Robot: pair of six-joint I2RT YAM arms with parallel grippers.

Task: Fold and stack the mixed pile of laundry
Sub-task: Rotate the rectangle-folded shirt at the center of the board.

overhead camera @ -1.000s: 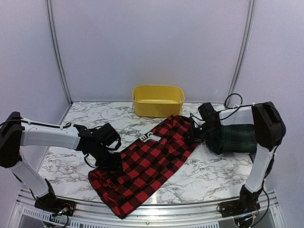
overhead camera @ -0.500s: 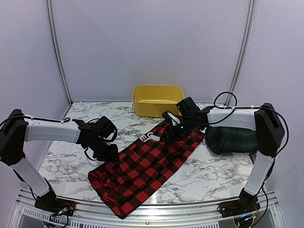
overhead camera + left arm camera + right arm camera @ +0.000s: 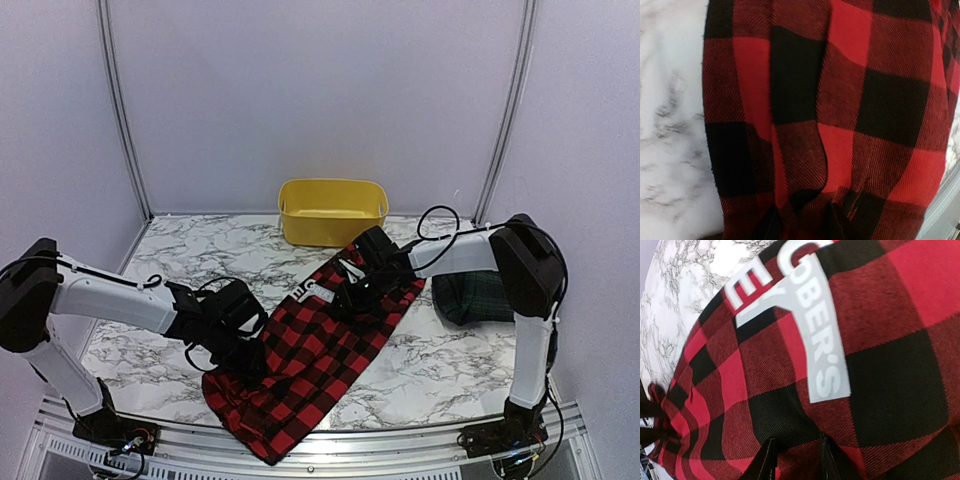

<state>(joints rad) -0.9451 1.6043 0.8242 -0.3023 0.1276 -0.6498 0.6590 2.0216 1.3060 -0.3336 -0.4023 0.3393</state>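
The red-and-black checked garment [image 3: 320,345] lies spread diagonally across the marble table [image 3: 440,370], its white label [image 3: 318,290] near the upper end. My left gripper [image 3: 245,348] sits low on the garment's left edge. In the left wrist view its fingertips [image 3: 771,226] are pressed into the checked garment [image 3: 840,100], with a raised fold bunched between them at the left gripper [image 3: 802,225]. My right gripper [image 3: 352,295] rests on the garment's upper part beside the label [image 3: 822,340]. There the right gripper [image 3: 796,460] has checked cloth between its fingers. A dark green tartan garment [image 3: 482,296] lies folded at the right.
A yellow plastic tub [image 3: 332,210] stands at the back centre, just beyond the garment's top end. The right arm [image 3: 470,250] reaches across in front of the tartan garment. The table's metal front rail [image 3: 400,440] runs close under the garment's lowest corner.
My right gripper moved left along the checked garment to near its label. The left gripper shifted right and down, and the garment's lower left edge moved right with it.
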